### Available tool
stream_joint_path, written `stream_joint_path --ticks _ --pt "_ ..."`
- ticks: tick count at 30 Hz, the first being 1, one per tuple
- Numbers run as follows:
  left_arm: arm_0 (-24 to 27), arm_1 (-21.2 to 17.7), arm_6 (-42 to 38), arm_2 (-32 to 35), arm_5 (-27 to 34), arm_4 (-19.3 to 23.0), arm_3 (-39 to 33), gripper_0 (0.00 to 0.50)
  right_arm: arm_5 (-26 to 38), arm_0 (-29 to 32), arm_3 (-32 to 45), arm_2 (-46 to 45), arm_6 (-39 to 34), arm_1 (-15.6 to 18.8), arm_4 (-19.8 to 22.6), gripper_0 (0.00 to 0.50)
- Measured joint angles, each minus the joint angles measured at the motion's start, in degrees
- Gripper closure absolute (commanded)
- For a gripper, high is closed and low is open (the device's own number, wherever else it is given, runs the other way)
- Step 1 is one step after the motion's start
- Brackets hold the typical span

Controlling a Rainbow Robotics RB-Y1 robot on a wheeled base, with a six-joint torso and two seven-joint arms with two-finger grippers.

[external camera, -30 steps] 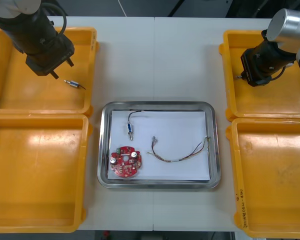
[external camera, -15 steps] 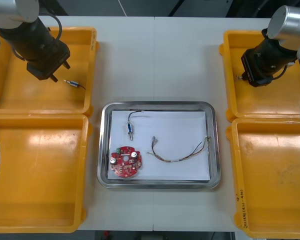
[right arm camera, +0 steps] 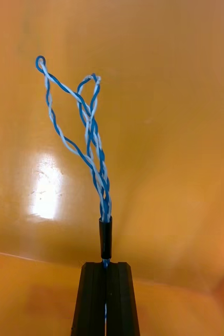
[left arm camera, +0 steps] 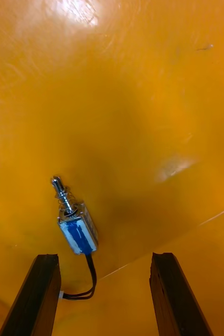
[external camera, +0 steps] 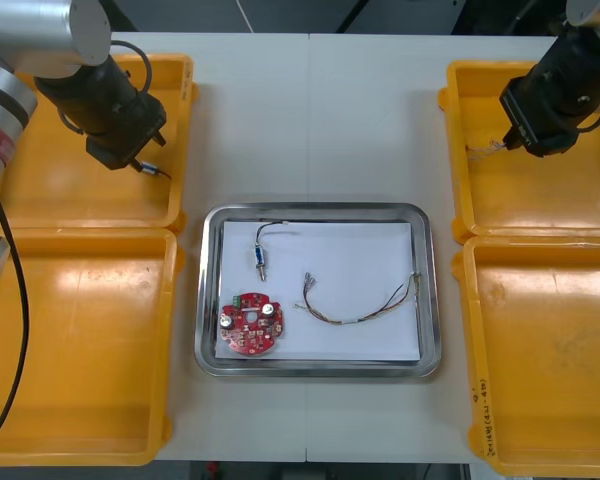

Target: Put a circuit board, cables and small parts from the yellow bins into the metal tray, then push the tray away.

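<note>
The left gripper [external camera: 132, 162] hangs over the far yellow bin on the left [external camera: 40, 190], its fingers spread wide and holding nothing. In the left wrist view the gripper [left arm camera: 104, 257] has a small metal part with a blue body [left arm camera: 76, 231] lying on the bin floor just beyond its fingertips, inside the gap and closer to one finger [left arm camera: 41, 289] than to the other. The part's long axis runs away from the gripper. Its bare metal pin points outward, and the end with a thin black cable [left arm camera: 85, 286] faces the fingers, the cable curling back toward the nearer one. In the front view the same part [external camera: 155, 170] pokes out from under the gripper on the side toward the table's middle.

The right gripper [external camera: 510, 140] is over the far yellow bin on the right [external camera: 540, 200]. In the right wrist view it [right arm camera: 105, 265] is clamped just behind the black sleeve [right arm camera: 105, 239] of a twisted blue and white cable [right arm camera: 93, 152]. The cable runs straight out from the fingertips along the gripper's own line and splits into two loops at its far end, with the bin floor behind it.

Farther out, between the bins, sits the metal tray [external camera: 320, 208], white inside. It holds a round red circuit board [external camera: 249, 323], a second small blue part on a black cable [external camera: 261, 257], and a curved red and yellow cable [external camera: 352, 320].
</note>
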State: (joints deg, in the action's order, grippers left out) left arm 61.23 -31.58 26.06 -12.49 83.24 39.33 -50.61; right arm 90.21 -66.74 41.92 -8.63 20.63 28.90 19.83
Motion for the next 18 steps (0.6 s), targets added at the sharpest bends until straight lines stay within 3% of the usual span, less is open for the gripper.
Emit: stream_joint_path --ticks 10,18 --pt "0.08 0.03 -0.30 -3.70 -3.56 0.07 3.34 0.000 12.36 0.14 10.06 -1.51 1.84 1.34 -0.35 0.500" --pt "0.09 0.33 -0.40 -4.07 -5.33 0.11 5.61 0.000 19.37 4.35 21.62 -3.41 12.00 2.05 -0.30 0.500"
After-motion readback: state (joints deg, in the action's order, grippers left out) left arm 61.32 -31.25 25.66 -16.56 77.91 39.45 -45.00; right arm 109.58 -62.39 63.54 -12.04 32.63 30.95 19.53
